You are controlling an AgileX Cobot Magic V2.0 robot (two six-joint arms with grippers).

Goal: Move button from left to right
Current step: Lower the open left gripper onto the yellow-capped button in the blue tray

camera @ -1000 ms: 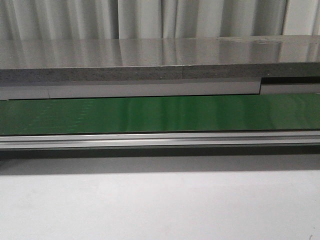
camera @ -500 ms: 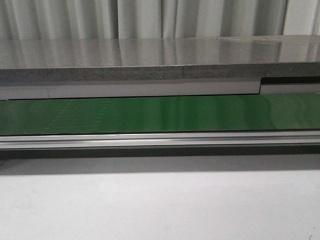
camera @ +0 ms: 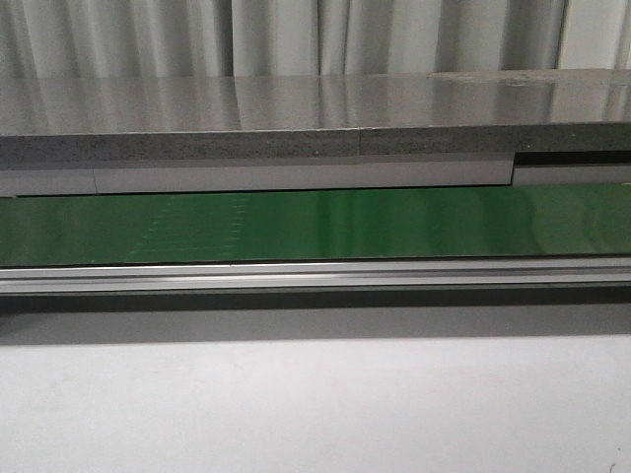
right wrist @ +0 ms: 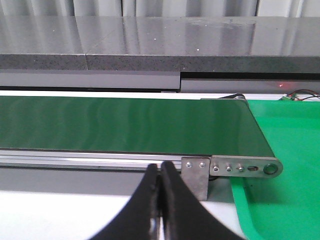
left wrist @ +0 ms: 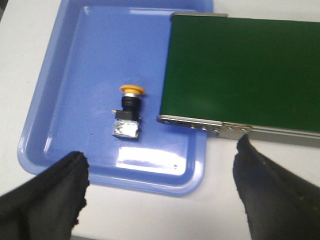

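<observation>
The button [left wrist: 128, 111], with a yellow-orange cap, black body and silvery base, lies on its side in a blue tray [left wrist: 60, 100] in the left wrist view, close to the end of the green belt [left wrist: 240, 70]. My left gripper [left wrist: 161, 160] is open and empty, its black fingers [left wrist: 55, 195] spread wide over the tray's near rim, short of the button. My right gripper [right wrist: 161, 172] is shut and empty, in front of the belt's [right wrist: 125, 125] aluminium rail near its right end. The front view shows only the belt [camera: 315, 225]; no gripper or button shows there.
A green tray [right wrist: 285, 150] lies under the belt's right end. An aluminium side rail [camera: 315, 276] runs along the belt's front. A grey shelf [camera: 296, 118] stands behind the belt. White table surface [camera: 315, 404] lies in front.
Faint marks on the belt's surface shift between the earlier frames and now. Nothing else in the front view differs.
</observation>
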